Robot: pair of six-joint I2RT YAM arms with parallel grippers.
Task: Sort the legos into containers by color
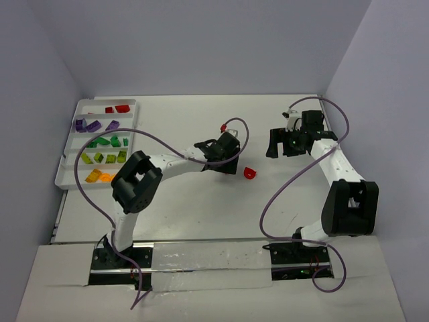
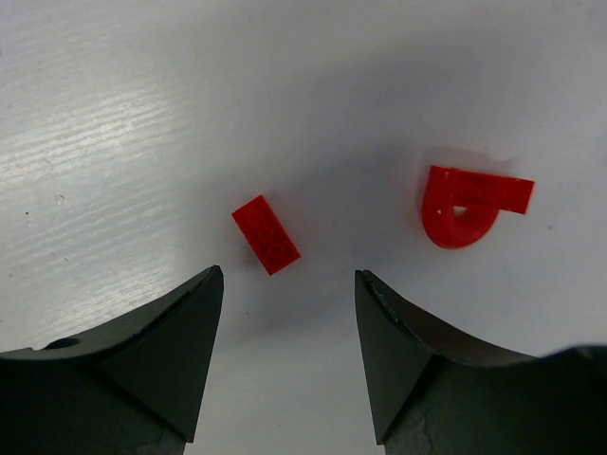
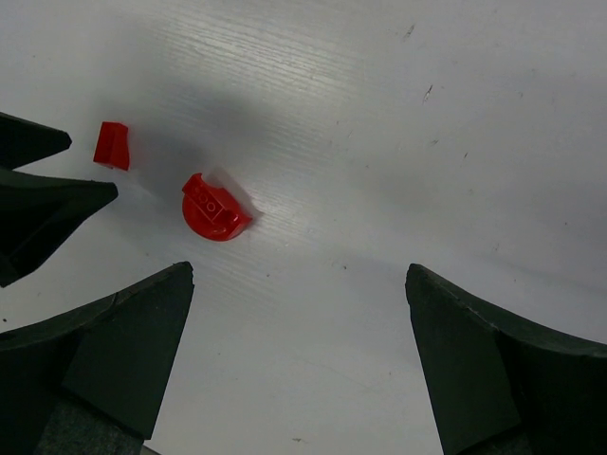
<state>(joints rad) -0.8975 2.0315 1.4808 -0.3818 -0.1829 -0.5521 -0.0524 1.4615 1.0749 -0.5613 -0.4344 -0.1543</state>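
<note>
In the left wrist view a small red rectangular lego lies flat on the white table just ahead of my left gripper. The jaws stand open with nothing between them. A rounded red lego lies to its right; from above it sits just right of the left gripper. The right wrist view shows the rounded lego and the small one ahead and to the left. My right gripper hangs wide open and empty over bare table. The containers are rows of a white tray at far left, holding sorted legos.
The tray rows hold red, purple, green, lime and orange pieces. The small red piece beyond the left gripper is the connector on its cable. Grey walls close in the table on three sides. The right gripper is at mid-right.
</note>
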